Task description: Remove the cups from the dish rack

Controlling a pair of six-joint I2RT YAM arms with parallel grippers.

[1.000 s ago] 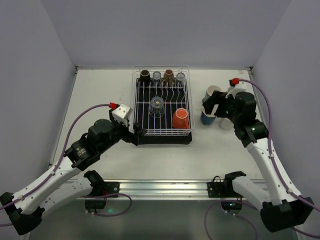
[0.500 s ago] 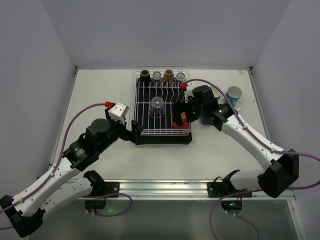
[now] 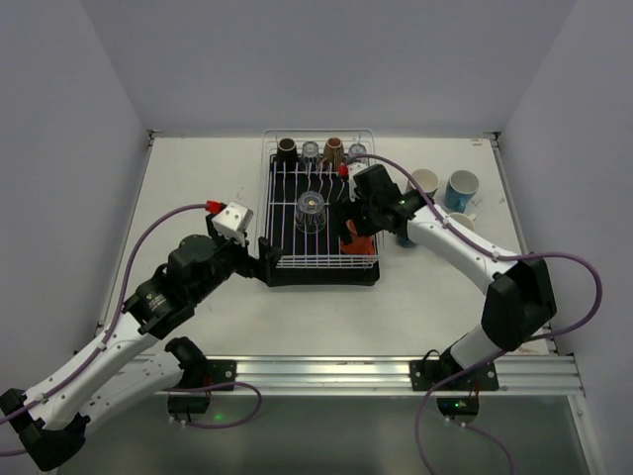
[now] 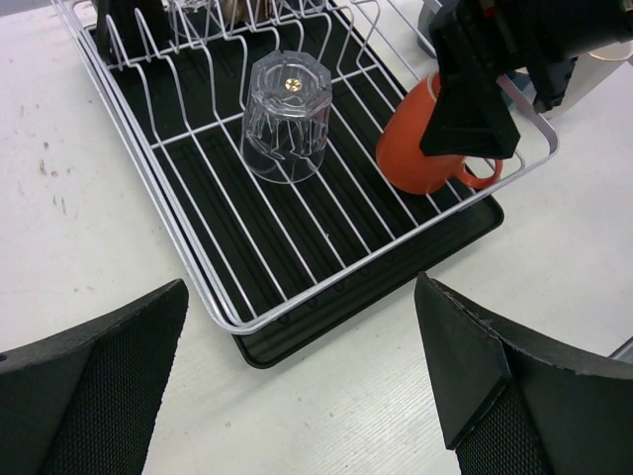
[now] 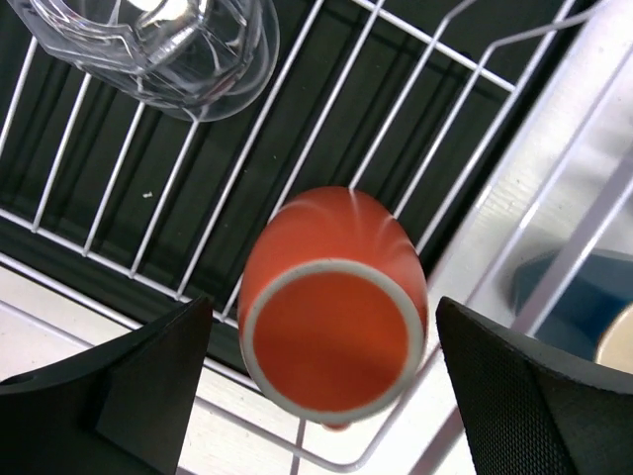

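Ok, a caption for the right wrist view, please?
Open right gripper poised over the upturned orange mug in the dish rack, a clear glass tumbler nearby.

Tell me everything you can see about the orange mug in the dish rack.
The orange mug looks like glossy ceramic. It sits upside down and tilted on the dish rack wires, near right corner, pale-ringed base up, handle toward the rim. The open right gripper straddles it without visibly touching.
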